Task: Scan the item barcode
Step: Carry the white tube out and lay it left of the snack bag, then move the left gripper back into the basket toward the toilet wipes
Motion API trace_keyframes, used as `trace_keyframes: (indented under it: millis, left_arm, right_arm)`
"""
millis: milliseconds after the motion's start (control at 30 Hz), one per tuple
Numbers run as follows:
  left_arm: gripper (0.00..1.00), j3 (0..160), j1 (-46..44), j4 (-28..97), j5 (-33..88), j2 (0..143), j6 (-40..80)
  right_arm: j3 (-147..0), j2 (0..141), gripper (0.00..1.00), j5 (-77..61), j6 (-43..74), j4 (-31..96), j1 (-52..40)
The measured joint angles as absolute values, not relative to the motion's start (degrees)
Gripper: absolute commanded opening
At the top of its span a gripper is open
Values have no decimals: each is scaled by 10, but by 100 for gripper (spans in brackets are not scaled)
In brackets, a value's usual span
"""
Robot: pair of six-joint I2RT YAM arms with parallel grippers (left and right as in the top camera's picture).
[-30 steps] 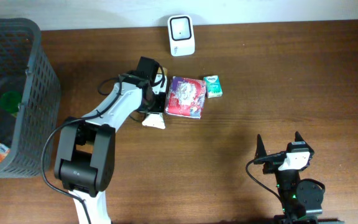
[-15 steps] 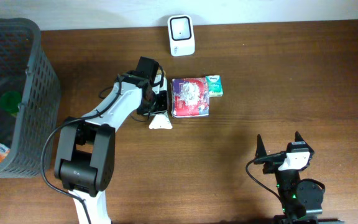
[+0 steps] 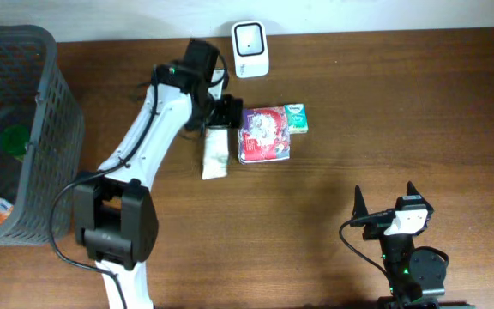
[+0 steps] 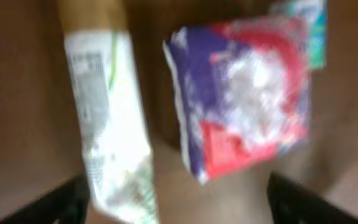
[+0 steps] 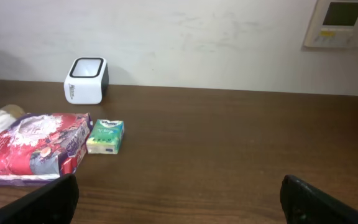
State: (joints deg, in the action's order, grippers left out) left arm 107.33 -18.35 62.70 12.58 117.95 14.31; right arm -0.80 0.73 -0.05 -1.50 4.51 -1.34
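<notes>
1. Left fingers [image 4: 297,199] stood apart and clamped on nothing. They hung over the white packet [image 3: 215,154], which lay flat on the worktop [image 3: 384,103] toward its far edge, just beside the red-and-purple pouch [image 3: 264,135].
2. Right fingers [image 5: 328,202] were spread wide and empty, parked at the near edge of the worktop.
3. The scanner [image 3: 250,37] sat at the far edge, its dark window facing up in the overhead view. It was near the packet but not touching it.
4. Judgement: the white packet was not in hand, and no scan was under way.
5. Advice for the step:
   - Grip the packet across its narrow width, near the middle, so that it does not droop.
   - Find the barcode first. The wrist view was blurred and showed only a grey printed block.
   - Present that face squarely to the window and hold it steady.
6. Materials:
   - White packet: long, narrow, soft film, with one tan end.
   - Pouch: glossy, pillowy, crinkled plastic, likely slippery.
   - Small green pack [image 3: 296,118]: box-shaped, touching the pouch's far corner.
   - Scanner: hard white plastic with rounded corners.
   - Basket [image 3: 54,129] at the left edge: dark grey plastic lattice.
</notes>
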Motion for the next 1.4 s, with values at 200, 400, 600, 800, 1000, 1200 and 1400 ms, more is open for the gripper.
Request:
trace_keyframes:
  millis: [200, 400, 600, 800, 1000, 1200, 1400]
  left_arm:
    - [85, 1338, -163, 809, 119, 1177, 139]
    - [89, 1560, -86, 960, 54, 1172, 138]
    - [99, 1589, 33, 965, 25, 1104, 134]
    - [99, 1589, 109, 966, 21, 1061, 132]
    - [99, 1526, 127, 967, -68, 1060, 150]
    - [99, 1413, 253, 928, -170, 1060, 229]
    - [99, 1246, 350, 854, -186, 1057, 239]
  right_arm:
    - [-8, 7, 99, 0, -15, 45, -13]
    - [-8, 7, 99, 0, -15, 45, -13]
    - [-8, 7, 99, 0, -15, 45, -13]
    - [-8, 7, 99, 0, -15, 45, -13]
    - [-8, 7, 99, 0, -15, 45, -13]
    - [-8, 7, 99, 0, -15, 45, -13]
    - [-8, 7, 99, -1, -15, 45, -13]
